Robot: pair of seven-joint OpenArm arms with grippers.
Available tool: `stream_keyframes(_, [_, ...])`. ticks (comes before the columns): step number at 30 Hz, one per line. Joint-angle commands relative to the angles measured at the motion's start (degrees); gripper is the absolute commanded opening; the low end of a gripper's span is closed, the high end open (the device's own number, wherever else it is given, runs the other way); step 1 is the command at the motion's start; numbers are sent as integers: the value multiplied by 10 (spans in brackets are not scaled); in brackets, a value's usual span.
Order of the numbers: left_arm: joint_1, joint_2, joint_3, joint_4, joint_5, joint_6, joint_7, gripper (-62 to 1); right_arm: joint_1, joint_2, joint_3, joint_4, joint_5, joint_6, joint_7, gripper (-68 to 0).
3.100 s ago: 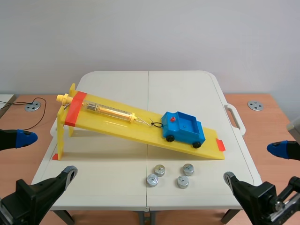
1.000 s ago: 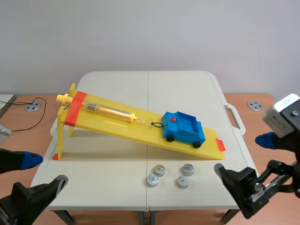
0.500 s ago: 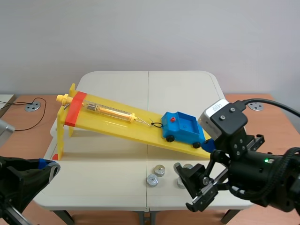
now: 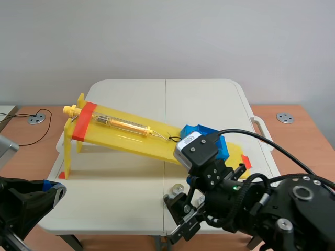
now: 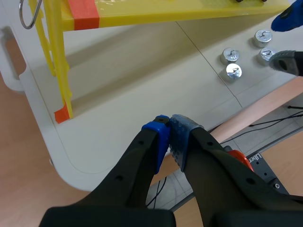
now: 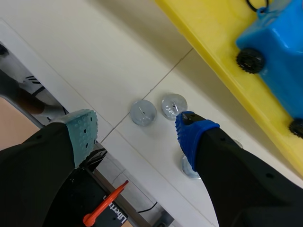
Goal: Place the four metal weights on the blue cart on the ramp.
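The yellow ramp [image 4: 125, 130] slopes down to the right, and the blue cart [image 4: 199, 130] sits near its low end, partly hidden behind my right arm [image 4: 235, 198]. Several round metal weights lie on the white table below the ramp; two of them [image 6: 143, 112] [image 6: 173, 106] show just ahead of my right gripper [image 6: 137, 130], which hovers open above them with nothing between its fingers. A third weight [image 6: 188, 169] peeks out under its blue-padded finger. My left gripper [image 5: 169, 130] is shut on nothing, low over the table's near left corner, far from the weights [image 5: 230, 55].
The ramp's tall yellow support [image 5: 59, 71] stands ahead of the left gripper. A spring scale [image 4: 123, 124] lies on the upper ramp, tied to the cart by a black cord. The white table's [image 4: 120, 193] front edge lies just under both grippers.
My right arm has swung left and down over the weights, covering most of them and the cart in the scene view, and its fingers have narrowed. The left gripper has closed.
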Motion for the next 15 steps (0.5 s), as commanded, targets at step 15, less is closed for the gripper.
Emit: stream_keyframes(15, [-3, 20, -8, 47, -25, -19, -45, -582, 89, -32, -66, -66, -50, -74, 80, -327])
